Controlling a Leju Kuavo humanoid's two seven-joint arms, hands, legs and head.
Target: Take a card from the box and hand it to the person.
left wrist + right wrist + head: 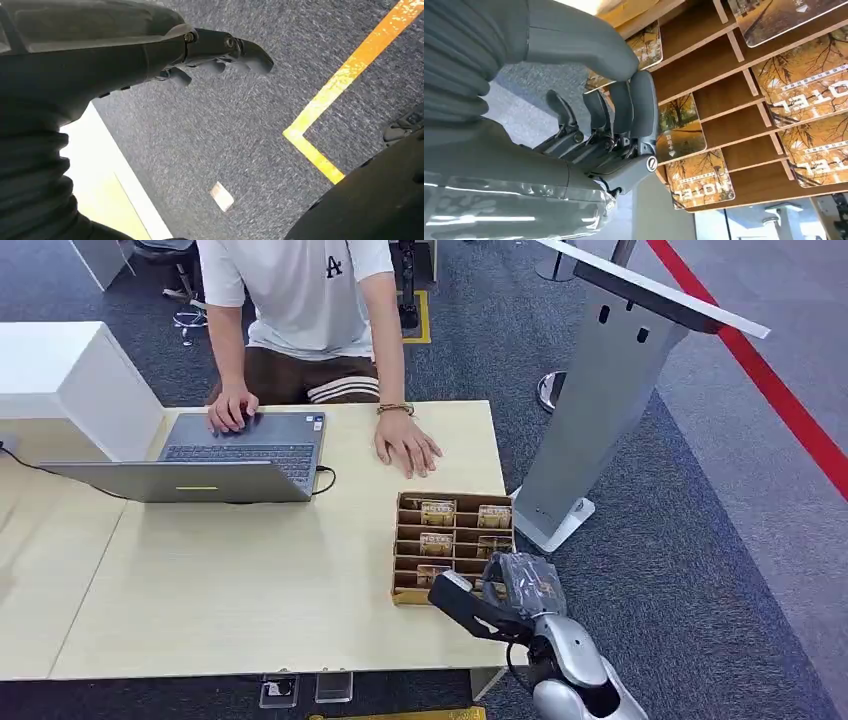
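Our right hand is at the near end of the box, fingers curled and holding nothing. The cards sit upright in their slots. We risk dragging neighbouring cards if the fingers enter crooked. The person's hand waits beyond.

— Where's the box?
— On the table's near right corner: brown, open-topped, split into two columns of slots.
— And the cards?
— Autumn-tree prints lettered HOTEL, leaning in several slots. The person sits opposite, one hand just beyond the box.
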